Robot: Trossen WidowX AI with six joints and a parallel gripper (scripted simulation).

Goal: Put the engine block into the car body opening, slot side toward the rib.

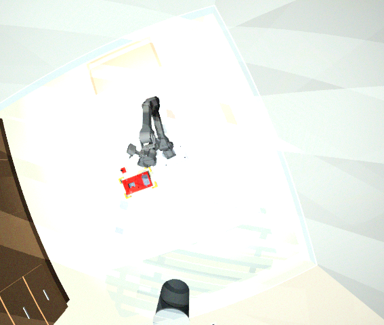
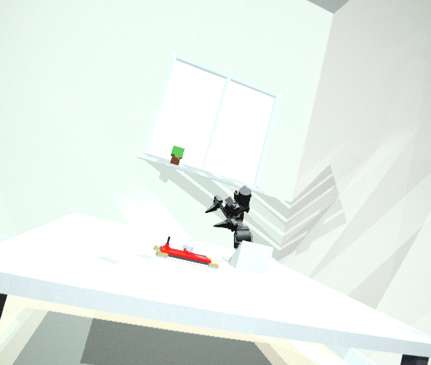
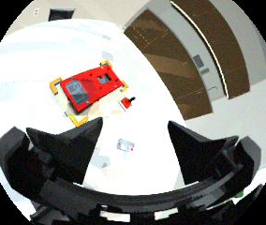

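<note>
Currently I see fingers (image 2: pixel 212 219) spread wide, nothing gripped, arm (image 1: pixel 146 118) (image 2: pixel 242 202) raised over the counter (image 1: pixel 198 181) (image 2: pixel 160 287) (image 3: pixel 25 108), clear of the red car body (image 1: pixel 137 182) (image 2: pixel 185 254) (image 3: pixel 93 89)

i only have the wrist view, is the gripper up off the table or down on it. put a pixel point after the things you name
Observer: Up off it. The exterior view shows the open gripper (image 1: pixel 152 152) (image 2: pixel 210 219) (image 3: pixel 136 122) raised above the white table (image 2: pixel 207 302).
Operator: anything on the windowsill
Observer: Yes, the exterior view shows a green and brown block-shaped plant (image 2: pixel 177 151) standing on the sill.
Operator: and how does the arm sit from above
Observer: In the top view the dark arm (image 1: pixel 145 120) is folded back on itself, beside the red car body (image 1: pixel 137 183) (image 2: pixel 185 254) (image 3: pixel 92 88).
</note>
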